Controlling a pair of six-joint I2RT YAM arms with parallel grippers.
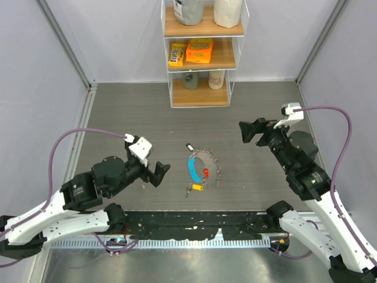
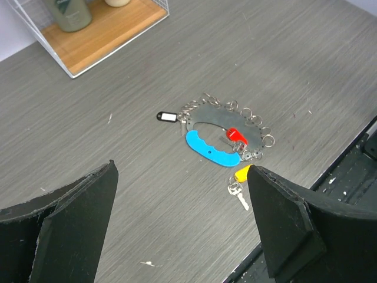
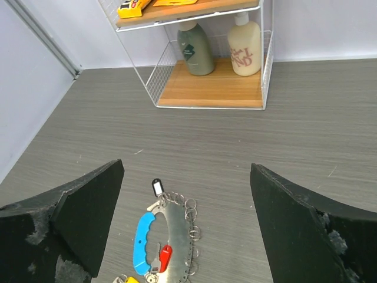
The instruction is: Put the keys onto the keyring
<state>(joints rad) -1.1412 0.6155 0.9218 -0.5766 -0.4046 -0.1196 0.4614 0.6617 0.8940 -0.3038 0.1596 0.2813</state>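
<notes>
Keyring [image 1: 213,165] long axis near-to-far, yellow key [image 1: 197,187] nearest

We see the keyring [image 2: 219,119] flat mid-table, blue handle [image 2: 211,152] left, red key [image 2: 235,135] on it, yellow key [image 2: 241,174] just nearer.

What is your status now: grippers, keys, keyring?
Left gripper, right gripper open, empty. Keyring flat, between both grippers; red key lying on it, yellow key just outside. Nothing blocking.
</notes>
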